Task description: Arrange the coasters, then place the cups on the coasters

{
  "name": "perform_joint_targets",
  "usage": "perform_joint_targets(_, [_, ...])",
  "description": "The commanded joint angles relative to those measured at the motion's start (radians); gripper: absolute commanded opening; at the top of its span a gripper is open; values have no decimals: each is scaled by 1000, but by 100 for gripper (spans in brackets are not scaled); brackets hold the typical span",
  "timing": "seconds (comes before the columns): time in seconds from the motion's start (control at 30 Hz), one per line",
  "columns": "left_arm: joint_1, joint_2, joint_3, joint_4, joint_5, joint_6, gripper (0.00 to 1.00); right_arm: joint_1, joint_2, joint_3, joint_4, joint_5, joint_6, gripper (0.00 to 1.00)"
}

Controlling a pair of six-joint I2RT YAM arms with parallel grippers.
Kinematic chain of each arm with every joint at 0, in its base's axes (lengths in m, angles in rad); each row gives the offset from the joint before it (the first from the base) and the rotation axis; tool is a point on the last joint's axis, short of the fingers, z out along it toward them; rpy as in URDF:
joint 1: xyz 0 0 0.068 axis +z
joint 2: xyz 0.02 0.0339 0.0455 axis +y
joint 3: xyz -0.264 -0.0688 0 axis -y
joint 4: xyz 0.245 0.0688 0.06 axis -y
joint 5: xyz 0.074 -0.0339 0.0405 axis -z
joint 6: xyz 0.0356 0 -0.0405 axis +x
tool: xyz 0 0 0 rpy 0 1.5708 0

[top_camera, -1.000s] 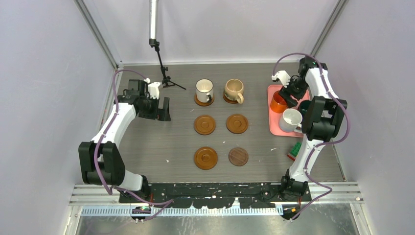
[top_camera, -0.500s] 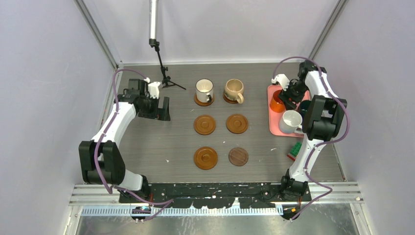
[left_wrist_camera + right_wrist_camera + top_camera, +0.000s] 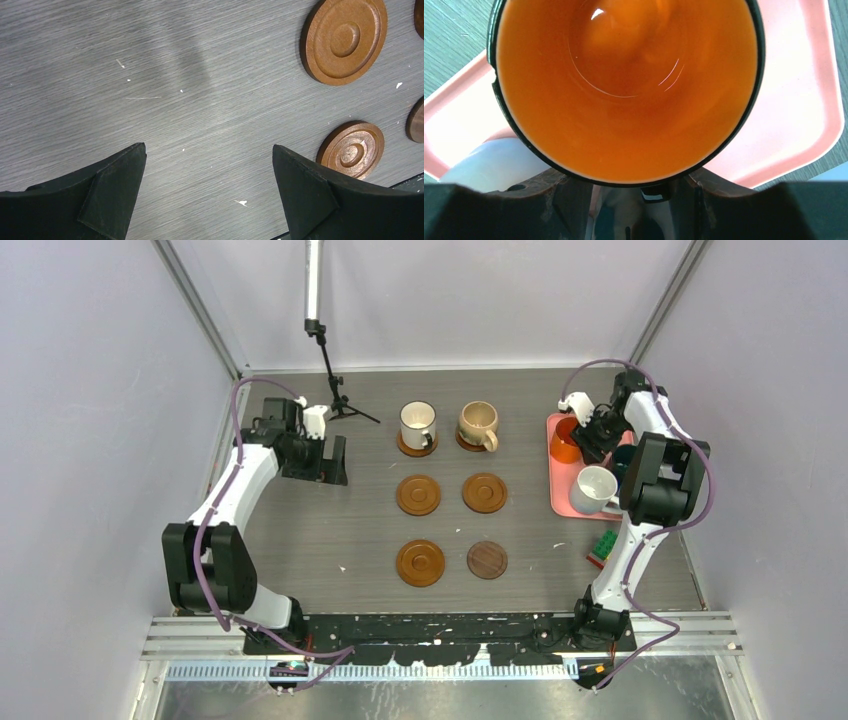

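Six brown coasters lie in two columns. The far two carry a white cup and a beige cup. Two middle coasters, a near one and the darker flat one are bare. An orange cup and another white cup stand on the pink tray. My right gripper is at the orange cup's right side, jaws apart either side of its dark handle. My left gripper hangs open over bare table, left of two coasters.
Green toy bricks lie by the right arm's lower link. A black tripod stand rises at the back left. The right arm covers part of the tray. White walls enclose the table on three sides.
My right gripper has moved down slightly at the orange cup and its jaws have narrowed. The left arm has hardly moved.
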Motion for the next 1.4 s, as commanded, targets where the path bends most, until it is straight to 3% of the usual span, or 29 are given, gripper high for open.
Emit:
perform_joint_targets(0.0, [-5, 14, 50, -18, -5, 5, 100, 1, 12, -7, 46, -43, 25, 54])
perform_joint_targets(0.47, [-5, 24, 68, -31, -15, 16, 100, 1, 12, -49, 145, -86, 108, 51])
perform_joint_targets(0.8, [-5, 17, 54, -32, -22, 28, 100, 0, -37, -94, 186, -110, 90, 33])
perform_joint_targets(1.07, [-5, 5, 37, -10, -14, 21, 100, 2, -103, -83, 189, -132, 132, 1])
perform_joint_targets(1.37, [-5, -1, 23, 0, 1, 19, 100, 4, -183, -72, 293, -190, 352, 1])
